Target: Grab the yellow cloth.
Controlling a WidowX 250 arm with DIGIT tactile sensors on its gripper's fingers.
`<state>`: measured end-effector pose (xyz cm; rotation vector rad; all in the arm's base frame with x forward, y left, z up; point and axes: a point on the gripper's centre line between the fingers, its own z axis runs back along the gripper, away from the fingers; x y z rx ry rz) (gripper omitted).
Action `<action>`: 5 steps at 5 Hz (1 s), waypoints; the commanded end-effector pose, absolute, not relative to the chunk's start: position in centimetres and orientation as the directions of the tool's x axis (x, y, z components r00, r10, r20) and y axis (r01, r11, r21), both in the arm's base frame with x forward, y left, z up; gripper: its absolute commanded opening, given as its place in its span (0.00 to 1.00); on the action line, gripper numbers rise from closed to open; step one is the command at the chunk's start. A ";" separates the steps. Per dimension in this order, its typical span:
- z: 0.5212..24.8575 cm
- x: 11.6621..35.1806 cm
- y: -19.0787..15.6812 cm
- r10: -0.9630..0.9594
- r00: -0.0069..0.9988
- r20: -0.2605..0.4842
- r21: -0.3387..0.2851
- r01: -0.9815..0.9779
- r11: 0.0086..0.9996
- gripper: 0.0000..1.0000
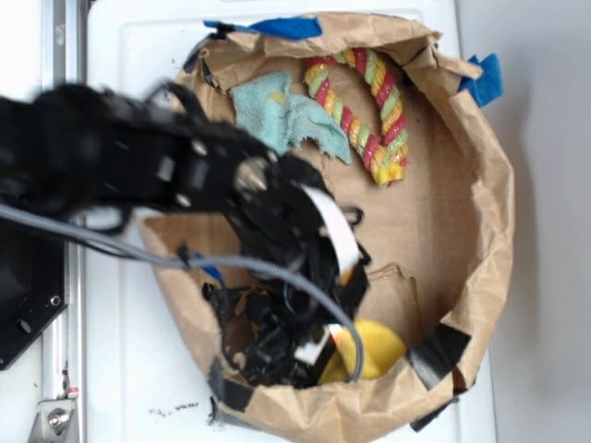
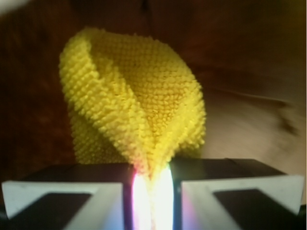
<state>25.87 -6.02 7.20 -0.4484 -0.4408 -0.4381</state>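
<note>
Big brown paper bag (image 1: 480, 212) rolled open on a white table (image 1: 129, 55), fills most of the frame. Blue tape (image 1: 282, 26) on its top rim, black tape (image 1: 439, 355) lower right. Inside up top: teal cloth (image 1: 282, 115), with a red, yellow and green rope (image 1: 383, 111) looped just right of it.

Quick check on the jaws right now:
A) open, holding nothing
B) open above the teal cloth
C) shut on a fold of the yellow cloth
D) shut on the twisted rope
C: the wrist view shows a fold of the yellow cloth pinched between the closed jaws of the gripper.
</note>
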 end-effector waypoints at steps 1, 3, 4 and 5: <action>12.5 25.5 -2.1 -0.056 0.941 0.334 -0.376 0.187 0.908 0.00; 16.2 24.7 0.6 0.153 0.977 0.147 -0.318 -0.100 0.943 0.00; 17.1 25.0 -0.2 0.205 0.972 0.116 -0.227 -0.176 0.958 0.00; 16.7 26.0 -0.5 0.225 0.974 0.003 -0.179 -0.221 0.959 0.00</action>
